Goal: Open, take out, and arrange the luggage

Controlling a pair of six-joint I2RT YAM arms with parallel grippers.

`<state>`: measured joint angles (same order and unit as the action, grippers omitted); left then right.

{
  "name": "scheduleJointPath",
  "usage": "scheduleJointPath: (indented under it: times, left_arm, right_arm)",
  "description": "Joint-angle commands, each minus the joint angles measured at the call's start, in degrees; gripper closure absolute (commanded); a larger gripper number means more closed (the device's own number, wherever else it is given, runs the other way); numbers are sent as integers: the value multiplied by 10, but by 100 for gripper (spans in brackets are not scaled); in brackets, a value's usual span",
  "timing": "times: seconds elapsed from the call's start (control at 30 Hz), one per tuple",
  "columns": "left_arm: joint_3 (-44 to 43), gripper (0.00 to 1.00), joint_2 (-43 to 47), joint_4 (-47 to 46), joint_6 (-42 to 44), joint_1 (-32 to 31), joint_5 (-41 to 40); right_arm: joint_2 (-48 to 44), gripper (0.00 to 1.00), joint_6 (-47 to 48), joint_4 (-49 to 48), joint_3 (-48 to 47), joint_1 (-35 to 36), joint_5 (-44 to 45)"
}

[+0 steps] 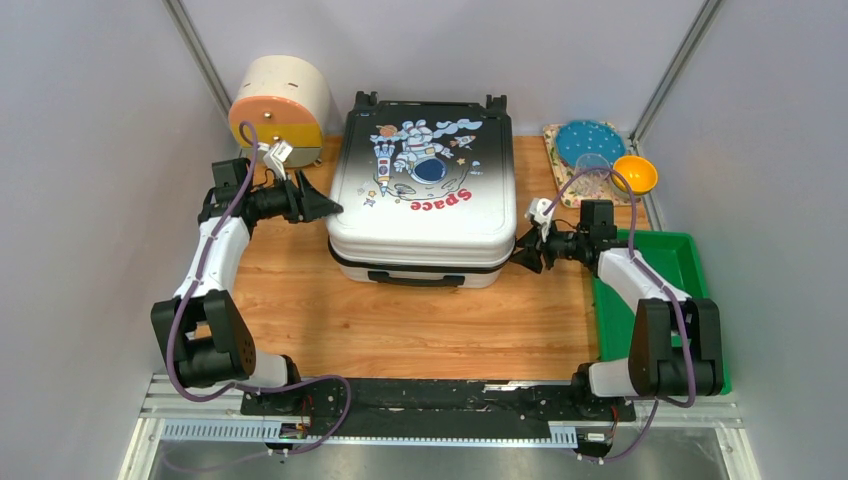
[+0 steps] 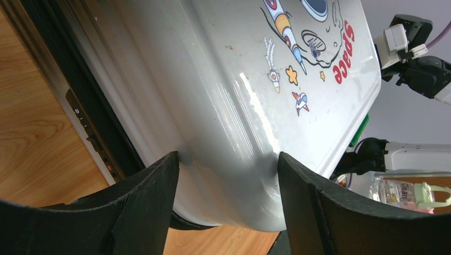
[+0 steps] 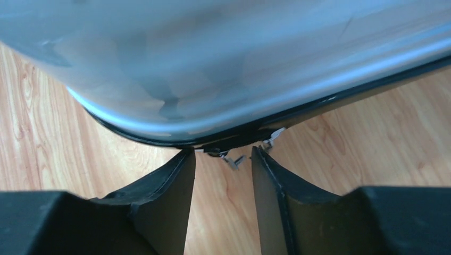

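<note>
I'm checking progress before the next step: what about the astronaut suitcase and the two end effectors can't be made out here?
- Contents of the white-to-black hard-shell suitcase: every view, the closed shell hides them.
- Whether the right end effector touches the small silver zipper pulls: right wrist view, too small and blurred.
- Whether the left end effector touches the shell: left wrist view, its fingertips overlap it.

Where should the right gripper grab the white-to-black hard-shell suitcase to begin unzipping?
The metal zipper pulls at the near right corner of the suitcase, approached level from the right: they jut from the black seam, ahead of the open right gripper.
</note>
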<state>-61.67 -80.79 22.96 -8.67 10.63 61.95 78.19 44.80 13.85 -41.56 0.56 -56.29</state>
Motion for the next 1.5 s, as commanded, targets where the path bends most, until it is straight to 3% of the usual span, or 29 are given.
scheduleJointPath:
  times: [0.0, 0.37, 0.53, 0.63, 0.8, 1.07, 1.3, 1.47]
  left_arm:
    - [3, 26, -22, 45, 34, -25, -13]
    - [-1, 26, -30, 45, 34, -25, -12]
    - [1, 27, -25, 45, 30, -25, -13]
    - [10, 29, -20, 35, 23, -26, -14]
    - [22, 32, -14, 28, 14, -28, -20]
    - [36, 36, -7, 11, -3, -36, -33]
    - [42, 37, -7, 2, -9, -47, -42]
    - [46, 38, -2, 2, -12, -47, -50]
  right_arm:
    - [23, 54, 48, 10, -47, 0, -38]
    - [26, 80, 135, 79, -56, 7, -63]
    - [15, 91, 131, 116, -58, 7, -61]
    - [-4, 100, 73, 92, -41, 7, -48]
    - [-44, 100, -63, 3, 4, 9, -45]
    - [-116, 100, -159, 7, 58, 39, -28]
    - [-179, 100, -204, -3, 90, 81, 55]
    - [-225, 100, -357, -84, 119, 156, 146]
